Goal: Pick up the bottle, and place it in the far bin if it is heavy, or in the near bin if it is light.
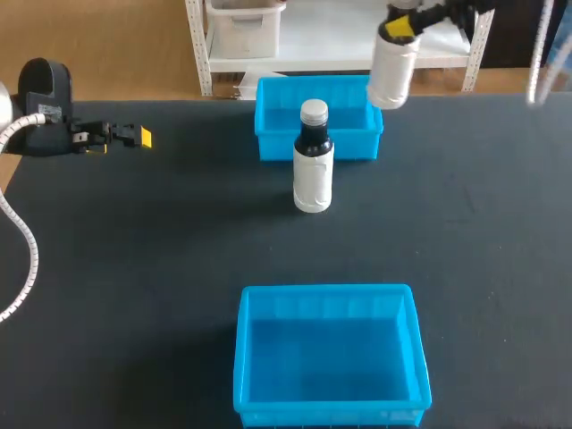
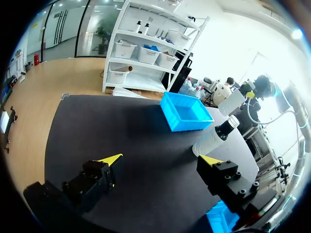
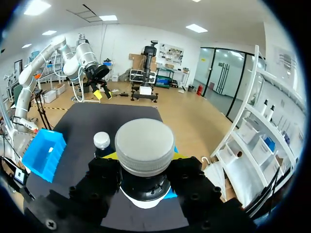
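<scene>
My right gripper (image 1: 400, 27) is shut on a white bottle with a dark neck (image 1: 391, 73) and holds it in the air over the right end of the far blue bin (image 1: 268, 134). In the right wrist view the bottle's grey cap (image 3: 144, 144) sits between the fingers of that gripper (image 3: 144, 162). A second bottle (image 1: 313, 163) stands upright on the table just in front of the far bin; it also shows in the wrist views (image 2: 214, 138) (image 3: 101, 141). My left gripper (image 1: 134, 137) (image 2: 163, 159) is open and empty at the table's left.
The near blue bin (image 1: 246, 357) (image 3: 43, 153) stands empty at the table's front edge. The far bin (image 2: 187, 112) is empty too. Dark bare table lies between the bins and to either side.
</scene>
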You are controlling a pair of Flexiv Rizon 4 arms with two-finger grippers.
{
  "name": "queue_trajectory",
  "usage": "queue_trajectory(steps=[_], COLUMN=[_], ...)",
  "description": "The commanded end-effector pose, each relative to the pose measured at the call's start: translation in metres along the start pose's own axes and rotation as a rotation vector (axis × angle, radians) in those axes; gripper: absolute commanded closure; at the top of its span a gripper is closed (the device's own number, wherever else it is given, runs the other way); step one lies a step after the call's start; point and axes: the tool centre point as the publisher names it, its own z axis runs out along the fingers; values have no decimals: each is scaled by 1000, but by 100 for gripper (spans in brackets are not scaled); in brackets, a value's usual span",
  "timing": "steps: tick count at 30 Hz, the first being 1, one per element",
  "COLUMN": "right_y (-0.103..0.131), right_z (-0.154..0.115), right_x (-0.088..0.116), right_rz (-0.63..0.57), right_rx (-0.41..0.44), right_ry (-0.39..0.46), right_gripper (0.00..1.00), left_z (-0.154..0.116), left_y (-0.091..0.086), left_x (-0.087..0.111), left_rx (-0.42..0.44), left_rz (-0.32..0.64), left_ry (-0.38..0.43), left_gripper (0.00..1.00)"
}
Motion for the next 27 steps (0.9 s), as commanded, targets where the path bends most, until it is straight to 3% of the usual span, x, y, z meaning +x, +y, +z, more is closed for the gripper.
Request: queue_trajectory(steps=[1,13,27], right_y=[-40,-49,-38], right_z=[33,88,118], right_x=[-12,-28,-21], right_rz=[-12,-30,3], right_rx=[-165,-236,-291], right_ry=[3,-5,-20], right_gripper=[100,100,100], left_z=[0,0,0], left_y=[0,0,0], left_x=[0,0,0], left_rx=[0,0,0], left_rz=[0,0,0], left_ry=[0,0,0], left_gripper=[0,0,0])
